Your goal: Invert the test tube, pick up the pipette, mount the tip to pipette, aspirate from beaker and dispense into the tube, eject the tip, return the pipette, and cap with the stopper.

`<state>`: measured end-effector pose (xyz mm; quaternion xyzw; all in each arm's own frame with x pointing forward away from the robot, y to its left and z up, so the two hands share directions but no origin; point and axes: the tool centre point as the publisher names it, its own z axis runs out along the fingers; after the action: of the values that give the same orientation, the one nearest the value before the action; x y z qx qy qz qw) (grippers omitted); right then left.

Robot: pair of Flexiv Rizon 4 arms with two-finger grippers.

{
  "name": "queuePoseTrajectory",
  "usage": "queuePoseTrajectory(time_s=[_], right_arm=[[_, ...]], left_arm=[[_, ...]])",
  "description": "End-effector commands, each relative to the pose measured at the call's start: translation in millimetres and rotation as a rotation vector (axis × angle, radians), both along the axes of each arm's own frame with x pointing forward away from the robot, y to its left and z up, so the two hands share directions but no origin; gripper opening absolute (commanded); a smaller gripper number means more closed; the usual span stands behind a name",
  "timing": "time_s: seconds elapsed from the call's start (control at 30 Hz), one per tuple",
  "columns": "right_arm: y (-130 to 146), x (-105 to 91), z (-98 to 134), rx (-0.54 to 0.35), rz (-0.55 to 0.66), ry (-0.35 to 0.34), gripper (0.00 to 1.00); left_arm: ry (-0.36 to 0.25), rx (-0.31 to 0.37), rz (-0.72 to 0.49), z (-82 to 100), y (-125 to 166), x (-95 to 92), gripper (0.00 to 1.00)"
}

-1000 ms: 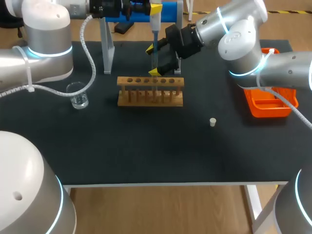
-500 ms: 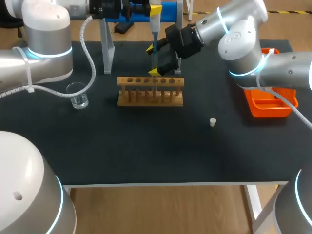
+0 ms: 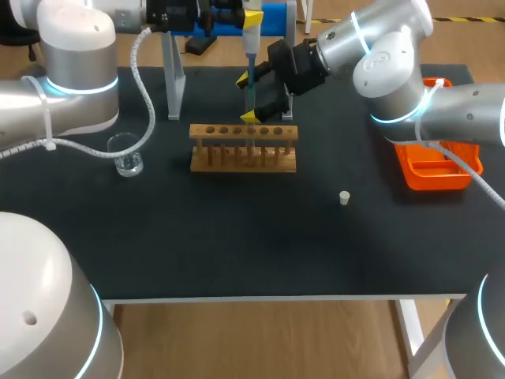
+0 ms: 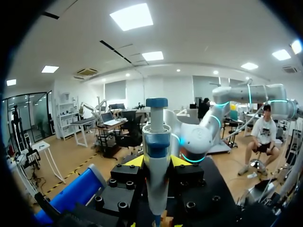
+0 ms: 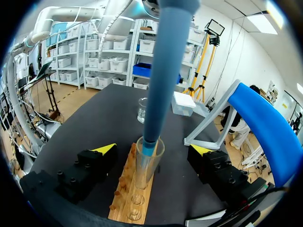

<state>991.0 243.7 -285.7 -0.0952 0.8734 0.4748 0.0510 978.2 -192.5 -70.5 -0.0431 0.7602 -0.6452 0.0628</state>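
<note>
Dispensing seems under way: left gripper (image 4: 157,161) clamps the pipette (image 4: 156,137), its tip (image 5: 149,144) inside the tube (image 5: 144,172) standing in the rack (image 3: 243,150); right gripper (image 5: 154,149) flanks the tube, fingers apart; ejecting, returning and capping with the stopper (image 3: 344,197) are left.

Left hand (image 3: 251,16) clamped shut, right hand (image 3: 247,97) open beneath it

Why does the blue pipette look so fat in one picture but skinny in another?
Right wrist view: the pipette hangs right in front of the fisheye lens, so it swells huge above the test tube; left wrist view: it is close to the lens again, so it looks fat; head view: the camera sits far above the table, so the same pipette looks thin.
</note>
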Motion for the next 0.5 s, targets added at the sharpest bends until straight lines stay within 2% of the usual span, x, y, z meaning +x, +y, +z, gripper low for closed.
queuePoseTrajectory(time_s=[0.03, 0.5], right_arm=[[-0.7, -0.1, 0.7, -0.002, 0.001, 0.001, 1.0], [-0.7, -0.1, 0.7, -0.002, 0.001, 0.001, 1.0]], left_arm=[[-0.001, 0.002, 0.001, -0.4, -0.7, 0.7, 0.0], [0.0, 0.003, 0.002, -4.4, -2.0, 0.5, 0.0]])
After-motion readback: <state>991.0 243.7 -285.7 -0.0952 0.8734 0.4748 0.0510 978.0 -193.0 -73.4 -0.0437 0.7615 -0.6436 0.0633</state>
